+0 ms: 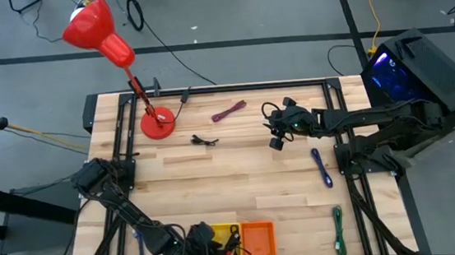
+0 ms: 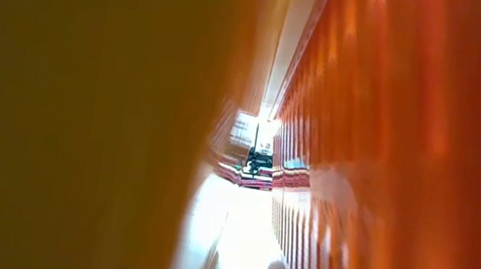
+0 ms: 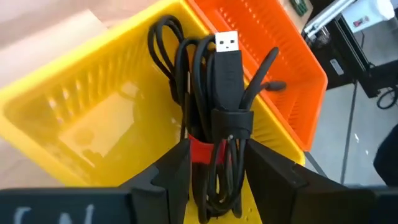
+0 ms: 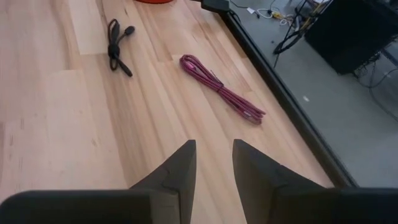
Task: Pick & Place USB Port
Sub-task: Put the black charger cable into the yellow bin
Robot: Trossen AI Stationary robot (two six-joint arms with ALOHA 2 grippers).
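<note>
Two baskets sit side by side at the near edge of the wooden desk (image 1: 216, 186): a yellow basket (image 3: 74, 106) and an orange basket (image 1: 259, 244). The left hand (image 3: 214, 165) hangs right over the yellow basket. Its two fingers are closed tight on a black USB cable (image 3: 217, 112) that is tied in a bundle with a red band. The silver plug of the cable sticks up past the fingers, over the yellow basket's rim next to the orange one.

The right hand (image 4: 214, 158) is out over the middle of the desk, holding nothing, with a small gap between its fingers. Near it on the wood lie a purple cable (image 4: 221, 90) and a small black cable (image 4: 116, 43). A blue cable (image 1: 322, 167) and a green cable (image 1: 338, 229) lie on the right side of the desk. A red lamp (image 1: 113, 47) stands at the far left corner.
</note>
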